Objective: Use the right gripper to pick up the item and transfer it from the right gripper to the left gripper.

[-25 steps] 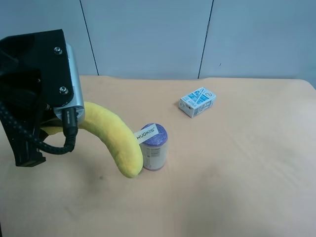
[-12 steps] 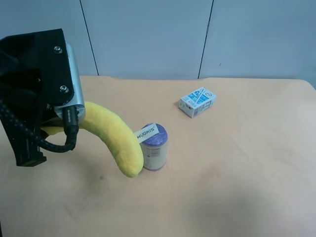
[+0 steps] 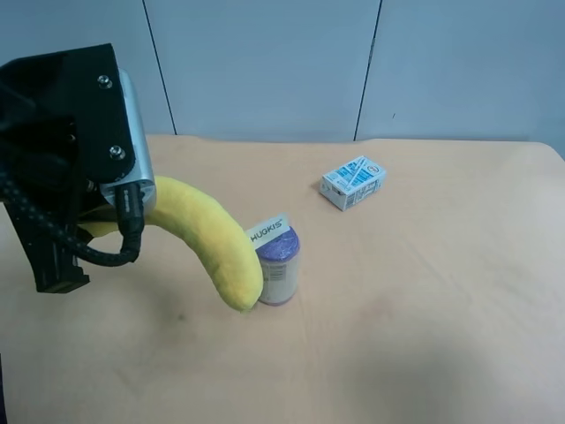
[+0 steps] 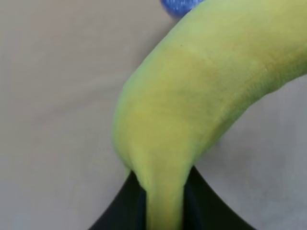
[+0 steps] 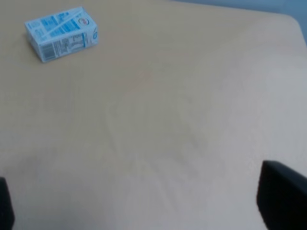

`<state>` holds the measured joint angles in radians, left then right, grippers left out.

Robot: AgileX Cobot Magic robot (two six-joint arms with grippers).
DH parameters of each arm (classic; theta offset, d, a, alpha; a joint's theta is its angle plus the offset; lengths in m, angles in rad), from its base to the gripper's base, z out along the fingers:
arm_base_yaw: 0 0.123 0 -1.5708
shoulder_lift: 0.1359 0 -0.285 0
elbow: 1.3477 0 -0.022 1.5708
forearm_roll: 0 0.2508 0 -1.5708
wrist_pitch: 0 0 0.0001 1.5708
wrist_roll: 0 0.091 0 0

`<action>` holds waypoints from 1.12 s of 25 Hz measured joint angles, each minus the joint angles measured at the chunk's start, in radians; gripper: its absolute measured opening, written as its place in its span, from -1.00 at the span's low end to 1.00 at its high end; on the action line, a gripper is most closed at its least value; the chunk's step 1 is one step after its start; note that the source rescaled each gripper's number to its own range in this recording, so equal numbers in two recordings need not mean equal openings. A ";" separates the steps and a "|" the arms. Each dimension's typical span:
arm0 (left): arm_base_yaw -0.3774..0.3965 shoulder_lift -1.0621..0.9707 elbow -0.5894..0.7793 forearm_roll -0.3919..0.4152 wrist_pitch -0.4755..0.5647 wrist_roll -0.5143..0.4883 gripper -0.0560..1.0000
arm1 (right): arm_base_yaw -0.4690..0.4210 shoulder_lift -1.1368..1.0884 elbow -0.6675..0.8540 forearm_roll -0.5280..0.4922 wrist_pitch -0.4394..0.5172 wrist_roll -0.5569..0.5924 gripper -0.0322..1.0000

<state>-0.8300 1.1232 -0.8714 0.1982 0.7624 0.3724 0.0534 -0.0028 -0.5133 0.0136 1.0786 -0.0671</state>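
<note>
A yellow plush banana (image 3: 207,238) is held by its stem end in my left gripper (image 3: 99,223), the arm at the exterior high view's left. It hangs above the table, its free tip beside a purple-topped can. In the left wrist view the banana (image 4: 201,91) fills the frame and the gripper (image 4: 163,203) is shut on its narrow stem. My right gripper (image 5: 144,211) is open and empty over bare table; only the dark tip of one finger (image 5: 283,196) shows at each side. The right arm is out of the exterior high view.
A small can (image 3: 277,267) with a purple lid stands mid-table, touching or just behind the banana's tip. A blue-and-white carton (image 3: 352,182) lies further back; it also shows in the right wrist view (image 5: 61,33). The tan table (image 3: 424,300) ends at a grey wall.
My left arm has shifted slightly up and to the right in the exterior high view, carrying the banana with it. The can and carton have not moved.
</note>
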 joint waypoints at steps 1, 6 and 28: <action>0.000 0.000 0.000 0.000 -0.014 0.000 -0.89 | 0.000 0.000 0.000 -0.001 -0.002 0.001 1.00; 0.000 0.000 0.000 0.000 -0.074 -0.005 -0.89 | 0.000 0.000 0.000 0.001 -0.005 0.003 1.00; 0.584 0.240 -0.001 0.003 -0.346 -0.349 -0.89 | 0.000 0.000 0.000 0.002 -0.005 0.003 1.00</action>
<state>-0.2461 1.3628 -0.8722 0.2015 0.4160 0.0229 0.0534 -0.0028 -0.5133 0.0154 1.0741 -0.0639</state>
